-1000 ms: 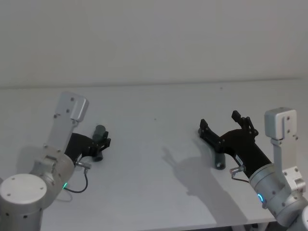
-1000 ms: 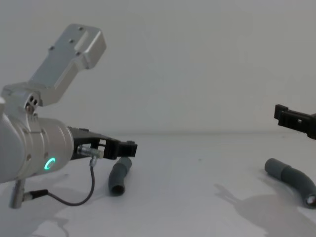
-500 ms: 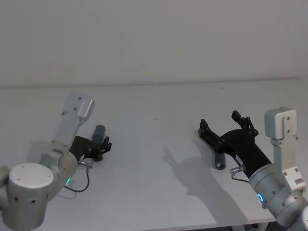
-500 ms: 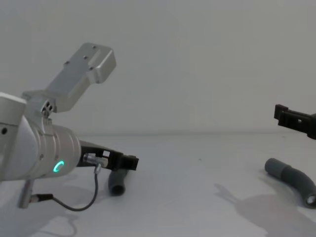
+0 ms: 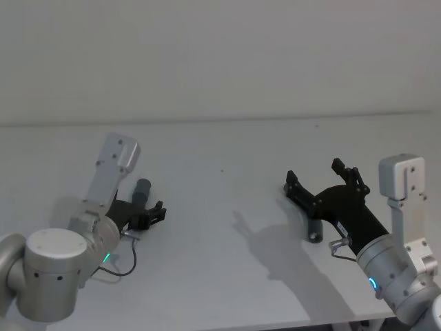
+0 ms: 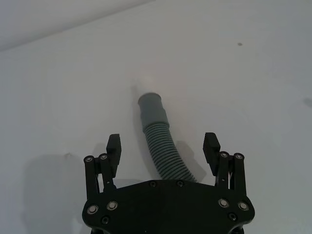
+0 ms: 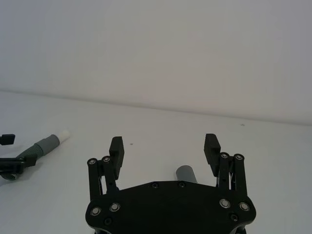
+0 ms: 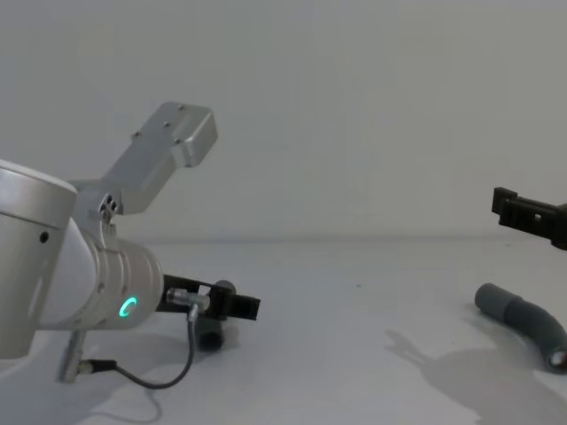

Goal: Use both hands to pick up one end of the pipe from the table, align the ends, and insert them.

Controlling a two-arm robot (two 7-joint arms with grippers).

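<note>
Two hands are spread wide, and neither is holding anything. The left hand (image 6: 162,144) sits low over the table (image 5: 227,145). Its fingers (image 6: 113,146) straddle the ribbed stretch of the left hose piece (image 6: 163,156), with a gap on each side. That piece lies flat, and its smooth cuff (image 6: 151,108) and narrow white tip (image 7: 63,133) point away from the palm. The right hand (image 5: 315,174) hangs higher, above the right hose piece (image 8: 523,317). This piece lies on the table well apart from the first, with one smooth grey end (image 7: 184,172) peeking out past the palm.

The step in hand looks like the grasp of each piece. On the left, I would close evenly on the ribs just behind the cuff. That leaves the cuff and tip sticking out free for the join, and the hose should not bend much beyond the grip. Both fingers should meet the hose together, or it may roll aside on the smooth table. The right hand first needs to come down squarely over its piece, centred across the hose. It should also grip near the mating end rather than at the bend.
</note>
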